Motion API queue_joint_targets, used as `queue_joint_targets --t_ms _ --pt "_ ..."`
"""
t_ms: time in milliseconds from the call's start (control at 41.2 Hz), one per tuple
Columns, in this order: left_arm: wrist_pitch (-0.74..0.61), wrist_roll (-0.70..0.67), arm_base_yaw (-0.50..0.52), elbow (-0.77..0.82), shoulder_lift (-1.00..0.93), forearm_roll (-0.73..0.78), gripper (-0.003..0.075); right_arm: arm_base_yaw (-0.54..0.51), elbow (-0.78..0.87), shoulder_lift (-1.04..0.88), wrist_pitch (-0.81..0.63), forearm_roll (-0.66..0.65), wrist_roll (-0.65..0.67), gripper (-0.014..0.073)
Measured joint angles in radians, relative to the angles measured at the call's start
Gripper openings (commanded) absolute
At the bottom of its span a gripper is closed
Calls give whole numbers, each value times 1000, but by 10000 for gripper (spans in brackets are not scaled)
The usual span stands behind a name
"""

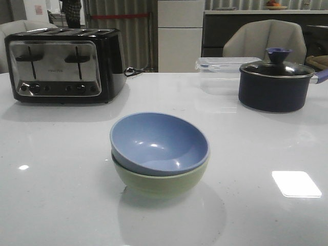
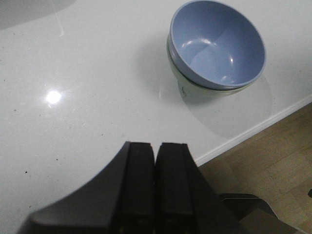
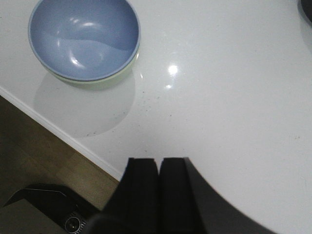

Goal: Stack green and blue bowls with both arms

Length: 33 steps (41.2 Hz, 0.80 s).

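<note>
Fingers of the left gripper (image 2: 155,187) are pressed together and hold nothing; those of the right gripper (image 3: 158,192) also. On the white table (image 1: 56,169), the blue bowl (image 1: 159,143) sits nested inside the green bowl (image 1: 160,185), near the front edge.

One bowl (image 1: 159,141) sits nested in another bowl (image 1: 160,183) mid-counter (image 1: 61,174); a toaster (image 1: 64,64) stands behind left, a pot (image 1: 274,84) behind right.
</note>
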Motion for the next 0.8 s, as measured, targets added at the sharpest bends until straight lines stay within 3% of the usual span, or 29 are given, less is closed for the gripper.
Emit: queue_joint_targets --t_ms 170,291,534,801 --pt "-13 19 18 13 -39 4 93 0 0 0 0 0 0 57" --pt "-76 45 103 74 -136 30 93 0 0 0 0 0 0 57" --pt "-396 45 329 351 -439 37 93 0 0 0 0 0 0 57" --pt "-586 45 481 592 -705 12 93 0 0 0 0 0 1 57"
